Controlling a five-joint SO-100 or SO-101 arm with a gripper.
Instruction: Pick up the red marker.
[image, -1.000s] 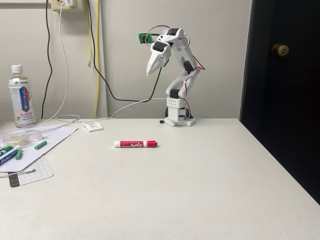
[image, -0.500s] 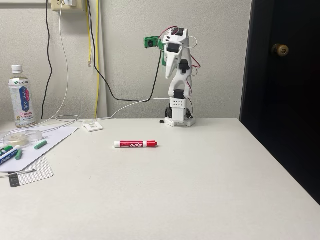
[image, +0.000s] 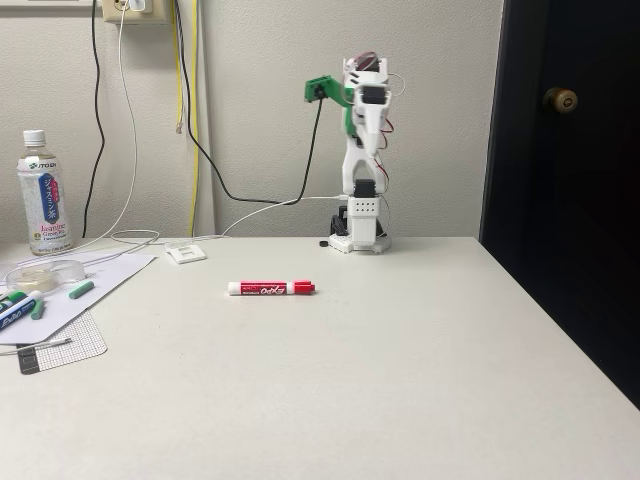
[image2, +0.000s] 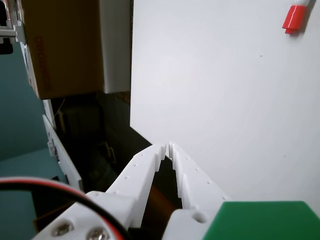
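Note:
The red marker (image: 271, 288) lies flat on the white table (image: 350, 380), with its red cap to the right in the fixed view. My arm stands folded upright at the back of the table, well behind the marker. Its gripper (image: 358, 145) hangs high above the surface and points down. In the wrist view the white fingers (image2: 145, 165) meet at their tips, so the gripper (image2: 167, 148) is shut with nothing in it. The marker's red cap (image2: 295, 18) shows at the top right corner of that view, far from the fingertips.
At the left stand a bottle (image: 43, 192), a clear dish (image: 45, 272), a green cap (image: 80, 289) and other markers (image: 18, 306) on paper. Cables hang down the wall. A dark door (image: 570, 180) lies beyond the table's right edge. The wrist view shows a cardboard box (image2: 65, 45).
The arm has swung from leaning left to standing upright, and its gripper has moved right and folded in close. The red marker has not moved.

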